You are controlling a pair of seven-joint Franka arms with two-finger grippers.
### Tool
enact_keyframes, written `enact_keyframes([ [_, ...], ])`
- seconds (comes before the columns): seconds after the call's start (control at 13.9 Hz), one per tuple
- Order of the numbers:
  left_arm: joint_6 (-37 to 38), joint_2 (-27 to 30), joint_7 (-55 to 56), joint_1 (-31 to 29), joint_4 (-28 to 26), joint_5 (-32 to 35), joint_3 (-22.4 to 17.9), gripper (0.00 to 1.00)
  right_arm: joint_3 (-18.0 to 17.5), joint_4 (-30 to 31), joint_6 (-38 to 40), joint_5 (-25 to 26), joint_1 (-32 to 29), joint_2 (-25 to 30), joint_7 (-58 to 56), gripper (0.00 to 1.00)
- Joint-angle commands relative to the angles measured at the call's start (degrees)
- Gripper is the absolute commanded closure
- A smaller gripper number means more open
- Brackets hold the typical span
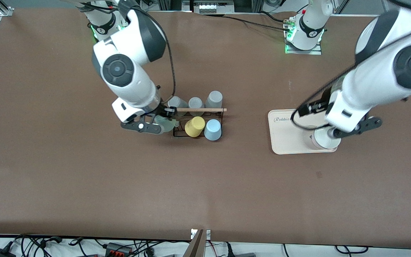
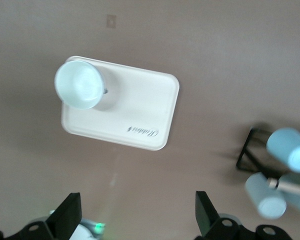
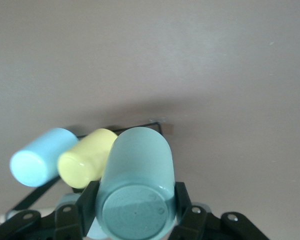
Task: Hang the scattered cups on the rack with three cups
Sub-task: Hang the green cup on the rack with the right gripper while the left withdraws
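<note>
My right gripper (image 1: pixel 162 123) is shut on the pale mint-green cup (image 1: pixel 167 124). It holds the cup tilted at the rack's (image 1: pixel 179 136) end toward the right arm, beside the yellow cup (image 1: pixel 194 126). In the right wrist view the mint cup (image 3: pixel 137 165) sits between the fingers (image 3: pixel 88 204), its base toward the camera. The light blue cup (image 1: pixel 213 129) hangs on the rack next to the yellow one. Three grey cups (image 1: pixel 195 103) hang along the wooden dowel (image 1: pixel 205 110). My left gripper (image 2: pixel 137 217) is open and empty, over the beige tray (image 1: pixel 284 137).
A pale whitish cup (image 1: pixel 325 140) stands on the tray at its end toward the left arm, and also shows in the left wrist view (image 2: pixel 80 84). The left arm's forearm hangs over that end of the table. Brown table surface lies nearer the front camera.
</note>
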State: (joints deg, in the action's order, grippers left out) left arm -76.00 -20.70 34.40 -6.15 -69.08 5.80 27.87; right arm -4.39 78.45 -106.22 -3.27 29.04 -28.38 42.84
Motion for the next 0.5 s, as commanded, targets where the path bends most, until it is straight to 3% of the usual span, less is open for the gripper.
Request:
enact_keyframes([
  [0.0,1.9,4.52,-4.52,-2.54,-4.12,0.18,0.16,0.0,0.7,-3.04,-1.88,0.63,1.72,-2.91,3.04,0.74],
  [0.22,-2.38,10.67,-8.44,-6.04,-14.48,-1.57,0.43,0.0,0.7,-2.78,-2.59,4.06,2.6,-5.02,3.83,0.74],
  [0.43,-6.44,16.2,-15.33,-9.93,-22.21,-6.59,0.34,0.0,0.62,-2.34,-2.85,3.98,2.69,-6.07,3.83,0.74],
])
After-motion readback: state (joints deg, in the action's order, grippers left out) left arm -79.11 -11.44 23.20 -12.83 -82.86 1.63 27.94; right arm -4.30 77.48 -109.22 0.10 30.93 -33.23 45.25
